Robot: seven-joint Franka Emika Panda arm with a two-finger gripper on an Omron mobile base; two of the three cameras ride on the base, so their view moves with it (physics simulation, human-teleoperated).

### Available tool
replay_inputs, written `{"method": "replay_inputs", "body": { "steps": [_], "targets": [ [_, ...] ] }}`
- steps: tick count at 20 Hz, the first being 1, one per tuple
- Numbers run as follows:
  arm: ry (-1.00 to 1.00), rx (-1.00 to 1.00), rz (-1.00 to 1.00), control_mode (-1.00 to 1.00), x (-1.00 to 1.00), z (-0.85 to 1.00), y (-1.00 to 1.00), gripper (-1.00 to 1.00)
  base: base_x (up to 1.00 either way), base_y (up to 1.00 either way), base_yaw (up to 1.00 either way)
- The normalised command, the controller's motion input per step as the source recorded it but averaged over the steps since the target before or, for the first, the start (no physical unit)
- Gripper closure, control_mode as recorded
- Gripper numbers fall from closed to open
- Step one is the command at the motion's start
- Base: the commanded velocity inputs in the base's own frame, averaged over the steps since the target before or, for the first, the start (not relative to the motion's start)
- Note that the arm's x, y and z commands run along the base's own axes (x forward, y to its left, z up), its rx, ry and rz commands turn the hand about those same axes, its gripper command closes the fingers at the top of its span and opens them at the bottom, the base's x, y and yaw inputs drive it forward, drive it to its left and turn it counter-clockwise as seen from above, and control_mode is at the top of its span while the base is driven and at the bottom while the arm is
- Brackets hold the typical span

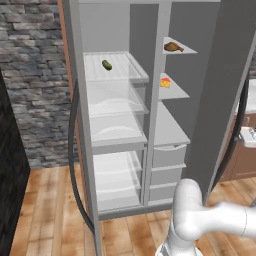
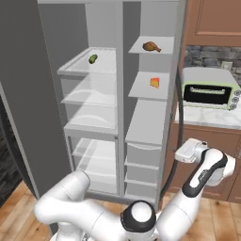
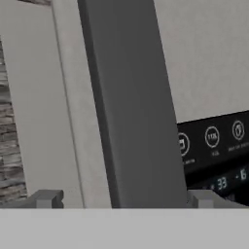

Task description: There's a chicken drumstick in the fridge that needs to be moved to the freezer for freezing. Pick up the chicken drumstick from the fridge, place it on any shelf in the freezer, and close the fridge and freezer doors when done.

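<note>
Fridge doors (image 3: 131, 97): matt dark grey, smooth, metal-like. Interior walls and shelves (image 2: 150, 84): plain light grey, plastic look; left-side shelves (image 1: 117, 67) clear, glassy. Floor (image 1: 50, 210): glossy wood planks. Wall (image 1: 35, 75): rough grey stone. Toaster oven (image 2: 209, 89): pale green enamel, dark glass door. Cabinets (image 2: 212, 19): smooth brown wood. Arm (image 2: 75, 207): glossy white plastic.

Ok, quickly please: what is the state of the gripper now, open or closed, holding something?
Gripper: open, its fingertips on either side of the door's dark edge, not closed on it.
</note>
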Motion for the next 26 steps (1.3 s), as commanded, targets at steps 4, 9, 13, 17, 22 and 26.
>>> {"method": "replay_inputs", "body": {
  "steps": [4,9,13,17,22,26],
  "targets": [
    [-0.12,-0.06,0.04,-1.0,-0.08,-0.01,1.0,-1.0,0.0,0.0,0.0],
    [-0.1,0.0,0.0,-1.0,-0.06,-0.03,1.0,-1.0,0.0,0.0,0.0],
    [-0.02,0.0,-0.03,-1.0,0.0,0.0,1.0,-1.0,0.0,0.0,0.0],
    [0.0,0.0,-0.03,-1.0,0.26,-0.01,1.0,-1.0,0.0,0.0,0.0],
    [0.04,0.0,-0.01,-1.0,0.43,-0.06,1.0,-1.0,0.0,0.0,0.0],
    [0.09,0.0,-0.02,-1.0,0.55,-0.16,1.0,-1.0,0.0,0.0,0.0]
  ]
}}
